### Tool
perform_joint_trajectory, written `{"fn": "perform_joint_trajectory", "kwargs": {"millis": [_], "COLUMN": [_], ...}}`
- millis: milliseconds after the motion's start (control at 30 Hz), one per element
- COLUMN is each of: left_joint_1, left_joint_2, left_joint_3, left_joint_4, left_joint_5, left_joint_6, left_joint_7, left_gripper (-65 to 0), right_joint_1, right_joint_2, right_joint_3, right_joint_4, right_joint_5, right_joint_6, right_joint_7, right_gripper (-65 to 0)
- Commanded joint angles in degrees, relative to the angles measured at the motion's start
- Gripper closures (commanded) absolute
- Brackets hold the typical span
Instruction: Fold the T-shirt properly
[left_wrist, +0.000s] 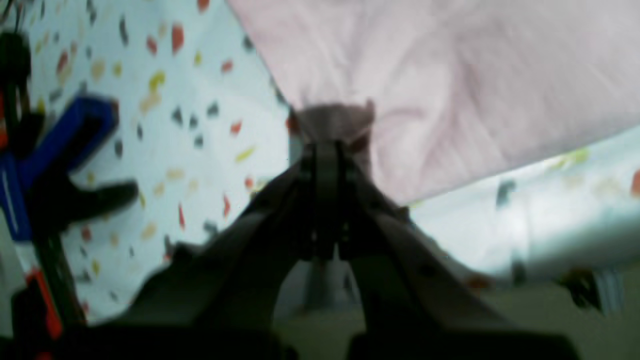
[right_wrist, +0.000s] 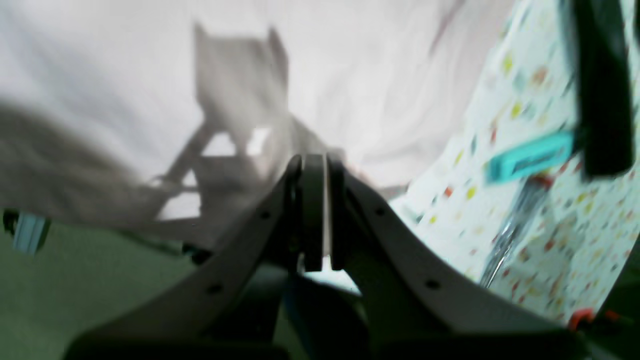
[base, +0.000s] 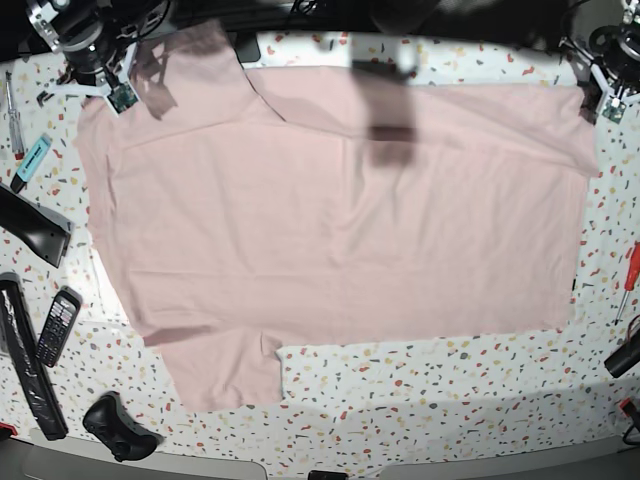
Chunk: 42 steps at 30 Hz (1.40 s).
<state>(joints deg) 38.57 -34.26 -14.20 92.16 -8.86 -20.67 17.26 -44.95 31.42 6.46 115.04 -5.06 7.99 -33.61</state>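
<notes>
Our left gripper is pinched shut on a small tuft of the shirt, right at a corner of the cloth, with the speckled table showing to one side of the jaws and below the shirt's edge. Our right gripper is likewise clamped narrow, and the pale fabric bunches directly ahead of its tips, so we judge it holds the shirt's edge too, though blur keeps us from seeing the exact bite.

From above, the shirt lies spread nearly flat between our two arms, plain side up, one sleeve at the near edge and one at the far edge beside our right gripper; our left gripper sits at the opposite far corner.

To do this step well, we should lift both corners together and at the same height, keeping the edge between us taut so it does not sag or twist. We lay it down at the far side in one even sweep before we let go. The risk, as we judge it, is a thin pinch slipping free, or one arm leading and skewing the fold. A phone and a teal marker lie beyond our right gripper, well clear of the sweep.
</notes>
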Motion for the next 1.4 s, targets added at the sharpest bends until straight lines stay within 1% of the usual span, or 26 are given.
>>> {"fn": "perform_joint_trajectory", "kwargs": {"millis": [0, 100, 233, 300, 367, 500, 567, 667, 700, 733, 833, 867, 900, 933, 967, 1033, 1100, 1233, 1300, 1333, 1367], "left_joint_1": [0.3, 0.3, 0.0, -0.6, -1.7, -4.1, -4.9, -5.4, -5.5, -5.6, -5.6, -5.6, -5.6, -5.6, -5.6, -5.6, -5.6, -5.6, -5.6, -5.6, -5.6], "left_joint_2": [-1.0, -1.0, -1.0, -0.5, 1.0, 5.8, 7.8, 9.4, 9.5, 9.5, 9.4, 9.5, 9.5, 9.5, 9.5, 9.5, 9.5, 9.5, 9.5, 9.5, 9.5], "left_joint_3": [-2.0, -5.6, -7.3, -7.3, -7.3, -7.3, -7.3, -7.3, -7.3, -7.3, -7.3, -7.3, -7.3, -7.3, -7.3, -7.3, -7.3, -7.3, -7.3, -7.3, -7.3], "left_joint_4": [2.1, 6.2, 9.6, 9.6, 9.6, 9.6, 9.6, 9.6, 9.6, 9.6, 9.6, 9.6, 9.6, 9.6, 9.6, 9.6, 9.6, 9.6, 9.6, 9.6, 9.6], "left_joint_5": [-1.1, -4.3, -5.5, -8.3, -9.5, -9.4, -9.3, -9.2, -9.2, -9.2, -9.1, -9.2, -9.2, -9.2, -9.2, -9.2, -9.2, -9.2, -9.2, -9.2, -9.2], "left_joint_6": [-0.2, -0.4, -0.3, -0.3, -0.4, -0.4, -0.5, -0.6, -0.6, -0.6, -0.6, -0.6, -0.6, -0.6, -0.6, -0.6, -0.6, -0.6, -0.6, -0.6, -0.5], "left_joint_7": [0.5, 0.8, 0.7, 0.9, 1.1, 1.1, 1.2, 1.2, 1.1, 1.1, 1.1, 1.1, 1.1, 1.1, 1.1, 1.1, 1.1, 1.1, 1.1, 1.1, 1.1], "left_gripper": [0.0, 0.0, 0.0, 0.0, 0.0, 0.0, 0.0, 0.0, 0.0, 0.0, 0.0, 0.0, 0.0, 0.0, 0.0, 0.0, 0.0, 0.0, 0.0, 0.0, 0.0], "right_joint_1": [0.3, 2.6, 6.4, 8.2, 9.8, 12.5, 13.0, 12.7, 12.5, 12.0, 9.6, 8.5, 7.4, 6.4, 5.5, 3.6, 2.0, -1.1, -3.6, -4.9, -6.2], "right_joint_2": [0.6, 0.6, 0.6, 0.6, 0.6, 0.6, 0.6, 0.6, 0.6, 0.7, 0.6, 0.6, 0.7, 0.7, 1.2, 2.9, 4.9, 9.6, 12.3, 13.8, 15.4], "right_joint_3": [0.7, 0.7, 0.7, 0.7, 0.7, 0.7, 0.7, 0.7, 0.7, 0.7, 0.7, 0.7, 0.7, 0.7, 0.7, 0.6, 0.6, 0.1, -0.7, -1.1, -1.7], "right_joint_4": [2.0, 3.5, 3.6, 3.5, 3.4, 2.5, 1.9, 1.6, 1.6, 1.6, 2.6, 3.3, 3.9, 4.5, 4.9, 5.4, 5.6, 5.6, 5.6, 5.6, 5.6], "right_joint_5": [-0.3, 0.7, 8.5, 11.8, 13.5, 17.4, 18.5, 18.8, 18.7, 18.7, 17.8, 16.3, 14.2, 12.4, 11.6, 11.5, 11.4, 10.6, 7.0, 4.7, 2.0], "right_joint_6": [-0.5, -0.5, -0.4, -0.1, 0.8, 3.6, 4.3, 5.6, 7.0, 9.4, 19.8, 22.5, 24.1, 25.0, 25.2, 25.2, 25.3, 26.0, 25.9, 25.2, 23.8], "right_joint_7": [0.7, 0.7, 0.7, 0.6, 0.6, 0.6, 0.2, -1.3, -1.7, -2.1, -2.3, -2.3, -2.4, -2.5, -2.9, -3.5, -5.4, -11.0, -10.3, -9.1, -7.4], "right_gripper": [0.0, 0.0, 0.0, 0.0, 0.0, 0.0, 0.0, 0.0, 0.0, 0.0, 0.0, 0.0, 0.0, 0.0, -0.8, -7.9, -11.9, -12.4, -12.4, -12.4, -12.4]}}
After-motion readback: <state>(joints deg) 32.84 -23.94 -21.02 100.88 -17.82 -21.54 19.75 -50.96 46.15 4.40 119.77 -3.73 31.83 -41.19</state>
